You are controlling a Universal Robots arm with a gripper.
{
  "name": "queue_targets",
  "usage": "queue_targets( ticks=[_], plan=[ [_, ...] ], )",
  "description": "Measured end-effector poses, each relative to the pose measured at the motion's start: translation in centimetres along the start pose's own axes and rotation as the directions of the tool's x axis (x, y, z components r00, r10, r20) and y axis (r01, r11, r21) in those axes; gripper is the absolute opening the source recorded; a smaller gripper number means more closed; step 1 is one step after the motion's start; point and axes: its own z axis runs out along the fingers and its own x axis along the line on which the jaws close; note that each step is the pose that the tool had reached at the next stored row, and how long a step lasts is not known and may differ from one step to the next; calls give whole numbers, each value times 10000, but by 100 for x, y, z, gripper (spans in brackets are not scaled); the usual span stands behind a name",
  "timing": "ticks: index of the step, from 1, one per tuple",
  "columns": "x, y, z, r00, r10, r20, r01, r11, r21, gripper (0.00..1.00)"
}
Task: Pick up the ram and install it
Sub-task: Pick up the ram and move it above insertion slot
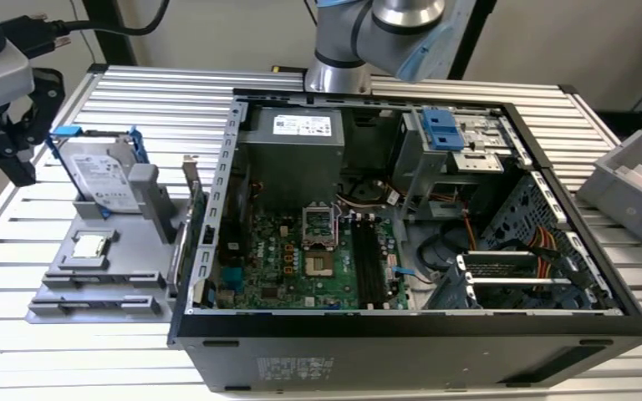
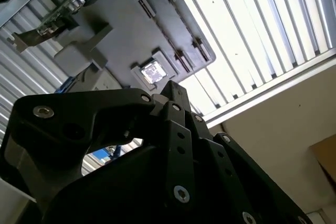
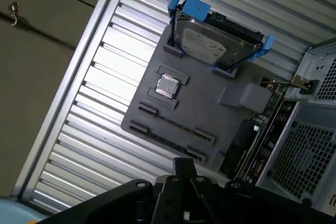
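Hovering over the fixture (image 3: 210, 103), fingers (image 3: 184, 167) are seen clenched, empty.
The ram (image 3: 176, 123) slots are just ahead, long axis lying across them.

Desk (image 1: 131, 92): silver, ribbed in parallel slats | holder tray (image 1: 131, 251): plain grey | hard drive (image 1: 104, 180): silver, white label | its bracket (image 1: 67, 134): blue | chip (image 1: 89, 246): silver | computer case (image 1: 410, 355): black outside, grey inside | motherboard (image 1: 287, 267): green | bin (image 1: 622, 196): grey | gripper (image 3: 184, 165): black
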Motion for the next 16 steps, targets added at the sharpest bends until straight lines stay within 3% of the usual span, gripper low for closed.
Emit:
queue_targets(
  ticks=[5, 6, 16],
  plan=[
    [0, 0, 0, 9994, -336, -18, 336, 9994, 15, 0],
    [0, 0, 0, 9985, -554, -30, 554, 9985, 25, 0],
    [0, 0, 0, 9929, -1185, -62, 1185, 9929, 42, 0]
  ],
)
